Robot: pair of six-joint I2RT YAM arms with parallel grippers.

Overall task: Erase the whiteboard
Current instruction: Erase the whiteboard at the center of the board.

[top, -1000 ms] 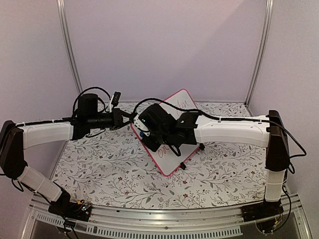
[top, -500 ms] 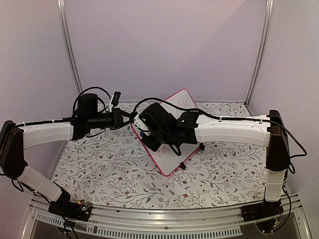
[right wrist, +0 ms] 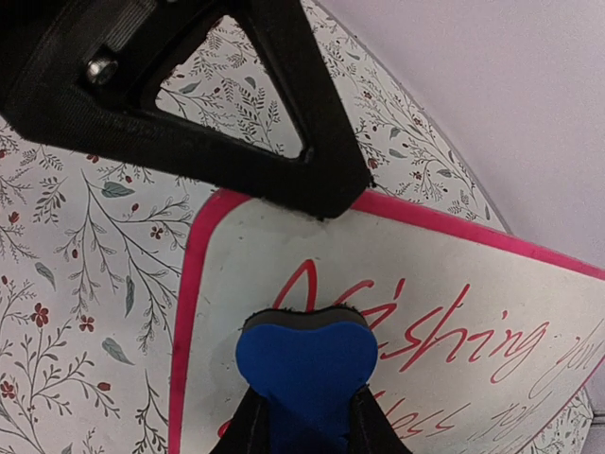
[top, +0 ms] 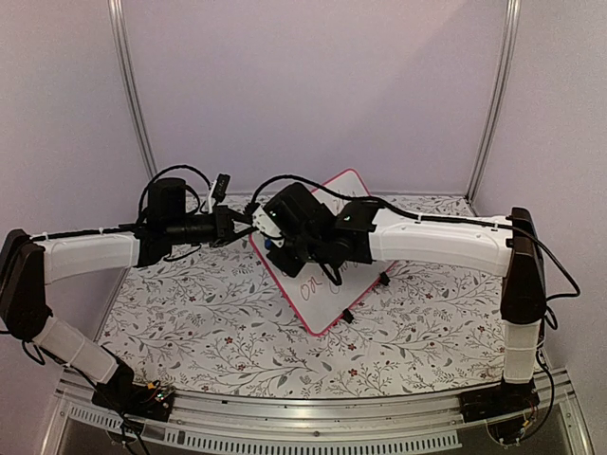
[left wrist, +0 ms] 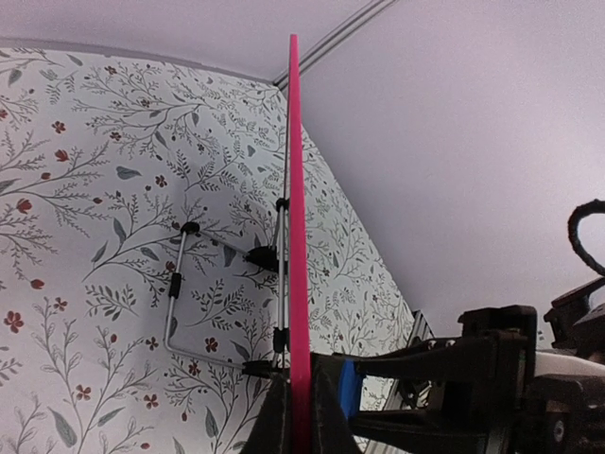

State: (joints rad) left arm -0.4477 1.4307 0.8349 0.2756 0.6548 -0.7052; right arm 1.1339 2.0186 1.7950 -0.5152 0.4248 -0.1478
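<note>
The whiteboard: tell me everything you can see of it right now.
The whiteboard is a white panel in a rounded pink-red frame, plastic by its look. It stands tilted on the floral table, propped from behind by a wire stand held in black clips. Red handwriting, partly reading "ishing", crosses its face. The left gripper clamps its edge near one corner. The blue eraser in the right gripper appears pressed against the face near that corner.
</note>
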